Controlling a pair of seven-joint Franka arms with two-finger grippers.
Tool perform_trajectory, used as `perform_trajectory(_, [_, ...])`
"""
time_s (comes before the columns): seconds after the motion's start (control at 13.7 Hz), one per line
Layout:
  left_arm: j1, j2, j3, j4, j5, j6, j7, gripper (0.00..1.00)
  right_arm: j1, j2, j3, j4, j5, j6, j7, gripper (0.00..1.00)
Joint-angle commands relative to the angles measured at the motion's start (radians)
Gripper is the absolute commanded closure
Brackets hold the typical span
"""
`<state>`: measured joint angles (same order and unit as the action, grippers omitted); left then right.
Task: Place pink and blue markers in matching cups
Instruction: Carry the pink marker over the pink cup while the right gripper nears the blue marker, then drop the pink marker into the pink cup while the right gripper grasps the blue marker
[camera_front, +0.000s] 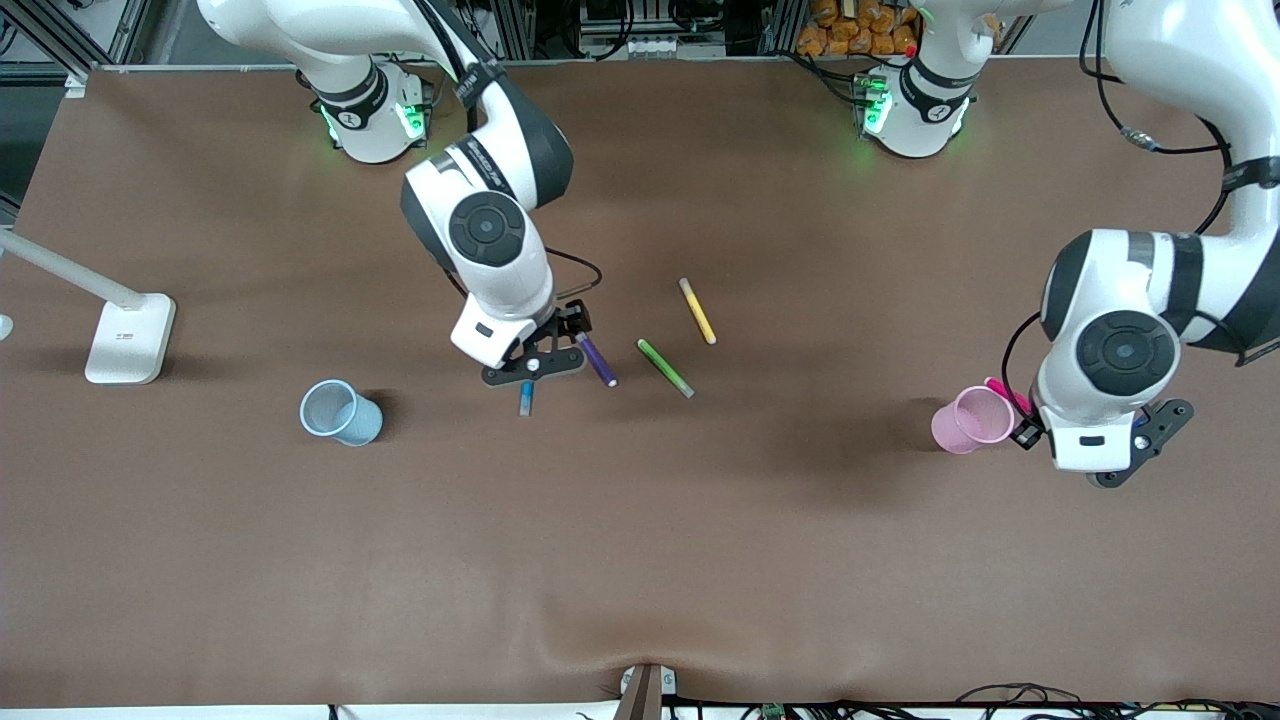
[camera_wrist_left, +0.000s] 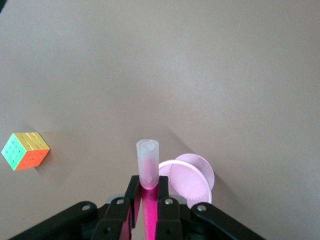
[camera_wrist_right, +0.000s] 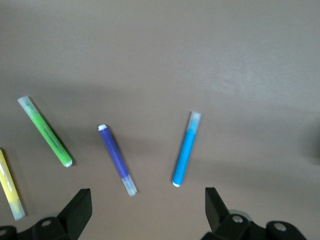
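- The brown counter (camera_front: 700, 560) carries everything.
- The right gripper (camera_wrist_right: 145, 210) hangs wide open and empty over the blue marker (camera_wrist_right: 185, 150), which lies beside the purple marker (camera_wrist_right: 116, 158).
- The left gripper (camera_wrist_left: 149, 200) is clamped on the pink marker (camera_wrist_left: 148, 167), held just over the pink cup (camera_front: 970, 420).
- The blue cup (camera_front: 340, 412) stands toward the right arm's end.
- The green marker (camera_front: 665, 367) and yellow marker (camera_front: 697, 310) lie mid-counter.
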<state>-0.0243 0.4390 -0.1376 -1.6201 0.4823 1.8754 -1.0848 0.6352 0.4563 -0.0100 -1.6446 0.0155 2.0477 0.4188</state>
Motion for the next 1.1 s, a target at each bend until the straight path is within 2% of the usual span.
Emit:
perform_trajectory(0.0, [-0.011, 0.036, -0.004, 0.017, 0.099, 0.014, -0.059, 1.0, 0.03, 0.042, -0.007, -0.026, -0.003, 0.092, 0.069, 0.0])
perform_trajectory(0.22, [-0.043, 0.075, -0.007, 0.031, 0.186, 0.025, -0.162, 1.0, 0.034, 0.076, -0.007, -0.053, -0.008, 0.155, 0.069, 0.0])
perform_trajectory(0.51, [-0.074, 0.113, -0.008, 0.037, 0.238, 0.027, -0.268, 1.0, -0.031, 0.091, -0.01, -0.075, -0.017, 0.167, 0.066, 0.0])
perform_trajectory(0.8, [-0.075, 0.122, -0.01, 0.032, 0.253, 0.03, -0.293, 1.0, -0.043, 0.093, -0.01, -0.219, -0.017, 0.365, 0.067, 0.0])
perform_trajectory(1.02, [-0.082, 0.145, -0.01, 0.023, 0.252, 0.024, -0.361, 1.0, -0.054, 0.117, -0.01, -0.247, -0.017, 0.405, 0.057, 0.0])
